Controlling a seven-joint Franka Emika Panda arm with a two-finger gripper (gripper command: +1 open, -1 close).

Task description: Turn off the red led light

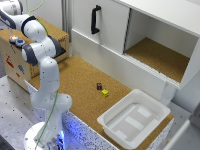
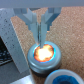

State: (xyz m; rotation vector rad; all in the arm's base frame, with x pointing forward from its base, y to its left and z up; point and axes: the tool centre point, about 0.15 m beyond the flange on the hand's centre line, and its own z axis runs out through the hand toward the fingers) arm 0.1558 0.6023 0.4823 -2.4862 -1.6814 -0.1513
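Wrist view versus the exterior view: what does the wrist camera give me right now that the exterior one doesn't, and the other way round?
Only the wrist view shows the gripper, fingers close together, directly over a glowing round button light in a blue-grey ring; its glow reads orange-red, though blur hides the exact cap colour.

Only the exterior view shows the arm reaching over a wooden box, the white tray, two small blocks and the cabinet with its black handle.

Both show cork surface.
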